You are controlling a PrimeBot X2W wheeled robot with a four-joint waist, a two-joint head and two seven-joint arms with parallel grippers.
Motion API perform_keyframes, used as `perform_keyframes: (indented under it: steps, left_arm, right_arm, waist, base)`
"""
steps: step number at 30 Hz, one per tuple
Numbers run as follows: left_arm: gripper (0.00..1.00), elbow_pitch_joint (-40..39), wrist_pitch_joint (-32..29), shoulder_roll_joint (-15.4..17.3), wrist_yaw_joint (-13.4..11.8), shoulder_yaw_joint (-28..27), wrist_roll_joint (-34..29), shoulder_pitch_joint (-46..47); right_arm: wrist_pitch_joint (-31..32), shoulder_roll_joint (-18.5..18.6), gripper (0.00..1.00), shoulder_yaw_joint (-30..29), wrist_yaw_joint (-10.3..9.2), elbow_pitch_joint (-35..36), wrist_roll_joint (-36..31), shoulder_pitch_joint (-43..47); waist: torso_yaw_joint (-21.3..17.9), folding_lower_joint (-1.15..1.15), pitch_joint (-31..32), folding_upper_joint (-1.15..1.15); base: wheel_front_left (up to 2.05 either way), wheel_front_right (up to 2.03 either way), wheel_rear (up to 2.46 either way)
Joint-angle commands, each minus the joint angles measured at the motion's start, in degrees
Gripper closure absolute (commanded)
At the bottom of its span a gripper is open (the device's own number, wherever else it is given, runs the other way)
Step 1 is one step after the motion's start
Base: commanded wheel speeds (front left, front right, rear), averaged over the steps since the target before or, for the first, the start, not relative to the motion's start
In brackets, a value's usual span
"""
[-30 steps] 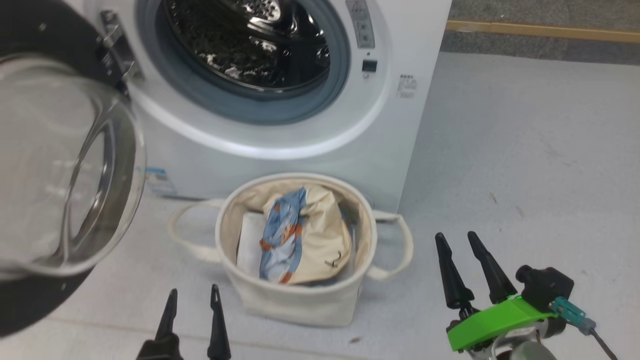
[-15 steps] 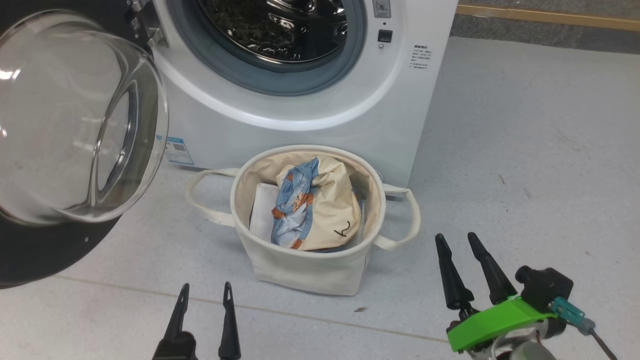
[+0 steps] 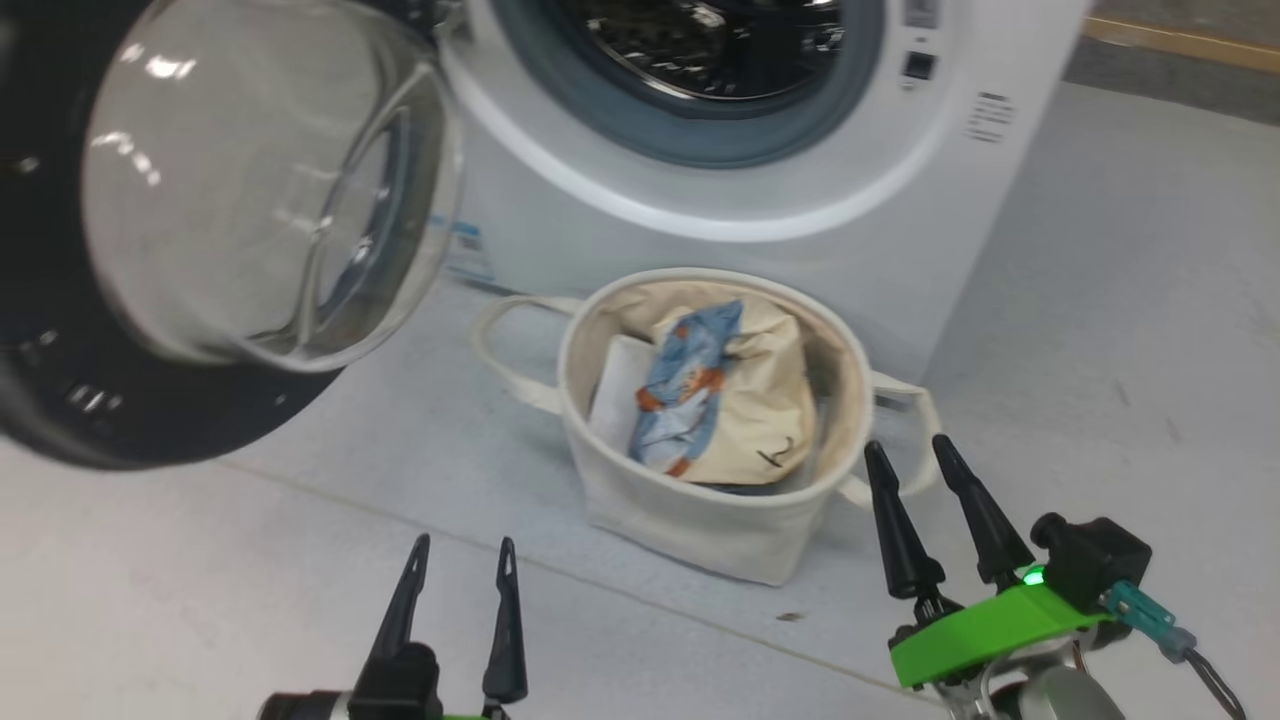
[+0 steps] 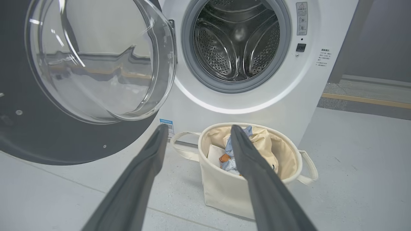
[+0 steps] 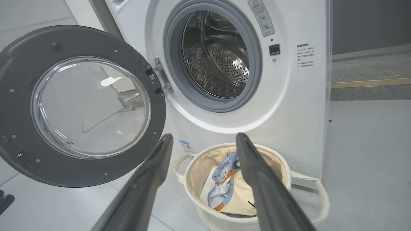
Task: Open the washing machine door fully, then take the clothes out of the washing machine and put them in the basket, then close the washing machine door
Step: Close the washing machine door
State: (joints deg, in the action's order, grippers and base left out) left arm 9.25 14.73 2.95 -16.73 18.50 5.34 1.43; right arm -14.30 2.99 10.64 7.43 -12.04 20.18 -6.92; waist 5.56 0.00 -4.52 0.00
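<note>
Two garments, the clothes (image 3: 720, 400), are shown lying in the basket (image 3: 690, 525) at the centre of the head view, beside a folded white sheet (image 3: 612, 395). The basket stands on the floor (image 3: 200, 560) just before the washing machine (image 3: 620, 230) (seen at 12 to 1 o'clock).

Compared with the preceding second, the whole head view is shifted. Machine and basket are carried towards 3 o'clock, and more of the washing machine door (image 3: 250, 200) is brought in at 10 o'clock. This is read as a camera movement, not a displacement of objects.

The door is swung wide and the drum (image 4: 237, 41) is seen bare in the left wrist view, so unloading is judged complete and only closing is left.

The left gripper (image 3: 465, 545), at 7 o'clock, and the right gripper (image 3: 906, 445), at 4 o'clock, are kept with fingers spread wide and nothing held.

The door's outer rim and the machine's top are cut off, and whatever lies beneath the clothes is hidden. A dark shape (image 5: 4, 202) at 8 o'clock of the right wrist view cannot be identified.
</note>
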Motion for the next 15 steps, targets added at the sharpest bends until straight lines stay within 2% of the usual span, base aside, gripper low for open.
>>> perform_keyframes:
  steps: [1, 7, 15]
  left_arm:
    - [0.00, -2.38, 0.27, -0.07, -0.61, -1.32, 0.53, 2.40]
    - [0.00, -3.26, 0.27, -0.07, -1.50, -0.41, 1.17, 2.21]
    - [0.00, -4.47, 0.27, -0.07, -1.41, -0.40, 1.20, 1.21]
  right_arm:
    - [-0.70, -0.12, 0.00, 1.59, 0.06, 2.36, -0.40, -2.37]
    - [-0.70, -0.12, 0.00, 3.66, 0.06, 4.37, -0.73, -1.74]
    - [-0.70, -0.12, 0.00, 5.65, 0.06, 5.55, 0.70, -0.95]
  waist:
    - [3.59, 0.00, -0.85, 0.00]
    - [10.45, 0.00, -0.77, 0.00]
    - [17.32, 0.00, 0.23, 0.00]
  base:
    - [0.00, 0.00, 0.00]
    - [0.00, 0.00, 0.00]
    - [0.00, 0.00, 0.00]
